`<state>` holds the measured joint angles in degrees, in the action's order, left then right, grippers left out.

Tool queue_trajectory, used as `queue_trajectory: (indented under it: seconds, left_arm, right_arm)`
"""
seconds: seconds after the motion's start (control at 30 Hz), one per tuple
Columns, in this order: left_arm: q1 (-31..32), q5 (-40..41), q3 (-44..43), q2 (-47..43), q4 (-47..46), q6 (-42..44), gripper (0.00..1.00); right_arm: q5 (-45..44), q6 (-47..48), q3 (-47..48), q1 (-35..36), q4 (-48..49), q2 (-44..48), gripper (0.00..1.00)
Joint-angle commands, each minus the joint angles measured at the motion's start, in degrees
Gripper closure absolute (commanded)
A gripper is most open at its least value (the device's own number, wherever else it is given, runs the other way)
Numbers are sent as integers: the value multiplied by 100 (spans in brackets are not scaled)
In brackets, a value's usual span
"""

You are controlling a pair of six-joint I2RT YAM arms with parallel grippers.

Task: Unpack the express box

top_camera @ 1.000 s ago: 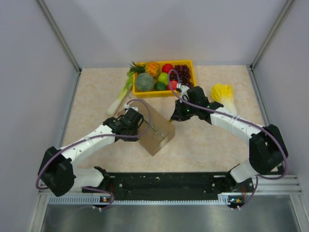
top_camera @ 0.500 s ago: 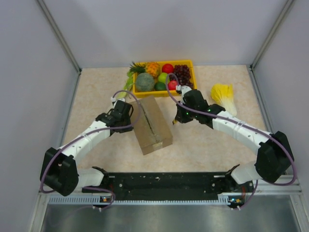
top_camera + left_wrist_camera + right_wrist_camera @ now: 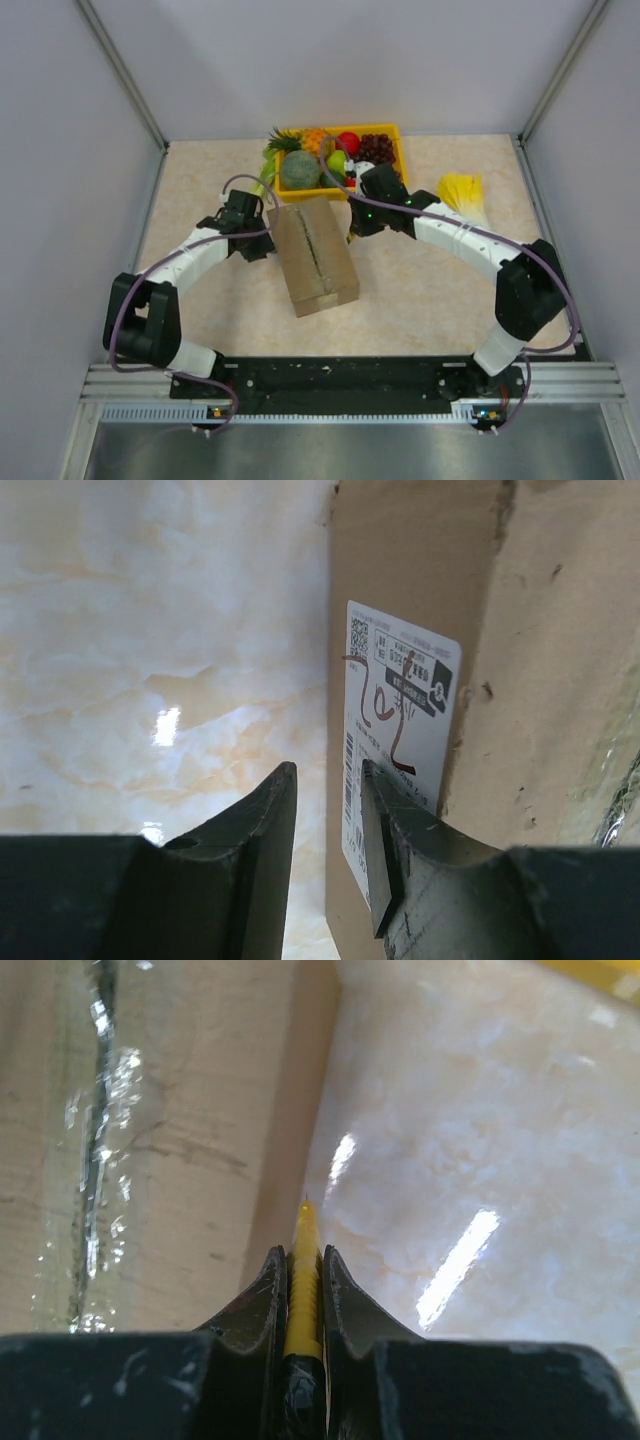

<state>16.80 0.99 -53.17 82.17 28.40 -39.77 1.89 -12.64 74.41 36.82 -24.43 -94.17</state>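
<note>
Centred on the beige marbled tabletop (image 3: 420, 290), an oblong brown cardboard box (image 3: 315, 258) lies flat between the two arms, just in front of a yellow plastic tray of fruit (image 3: 390, 127). A strip of glossy clear tape (image 3: 95, 1140) runs along its closed top seam, and a white printed label (image 3: 395, 740) sits on its left side. The left gripper (image 3: 330, 780), fingers slightly spread and holding nothing, hovers beside that label. The right gripper (image 3: 303, 1260) pinches a slim yellow tool (image 3: 304, 1228) by the box's right edge.

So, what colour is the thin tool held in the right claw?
Yellow. The tool shows best in the right wrist view, pinched in the right claw.
</note>
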Motion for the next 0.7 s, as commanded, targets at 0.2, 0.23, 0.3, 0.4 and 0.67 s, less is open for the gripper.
queue_trajectory:
  seconds: [0.2,0.23,0.3,0.4,0.67]
  left_arm:
    - [-36,-1750,-1098,957,-555,776,63]
    - [-36,-1969,-1204,1063,-590,839,62]
    - [-36,-2251,-1433,1396,-730,900,62]
    - [-27,-2595,-1661,1748,-1029,778,62]
    - [-97,-1393,-1900,1373,-696,769,61]
  right_arm:
    - [321,280,126,817,-1213,556,100]
    - [329,263,100,957,-1257,627,100]
    - [373,245,108,1116,-1406,707,100]
    - [138,105,214,1354,-1643,690,100]
    - [-1129,-204,354,1311,-2101,1381,100]
